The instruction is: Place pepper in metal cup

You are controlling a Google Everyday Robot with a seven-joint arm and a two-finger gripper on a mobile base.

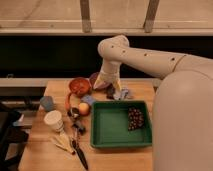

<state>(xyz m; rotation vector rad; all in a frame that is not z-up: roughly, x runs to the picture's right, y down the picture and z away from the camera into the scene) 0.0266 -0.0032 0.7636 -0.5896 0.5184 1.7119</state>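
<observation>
The pepper (67,100) is a slender, curved orange-red shape lying on the wooden table, just left of and below the red bowl (79,86). A small metal cup (74,112) stands right below the pepper's lower end. My gripper (108,87) hangs at the end of the white arm at the back of the table, to the right of the red bowl and next to a dark purple item (95,79). It is well to the right of the pepper and holds nothing that I can see.
A green tray (107,135) with dark grapes (135,118) fills the right centre. A yellow-red fruit (84,108), a blue cup (47,103), a white cup (53,120), a crumpled bluish cloth (123,93) and utensils (75,142) are on the table.
</observation>
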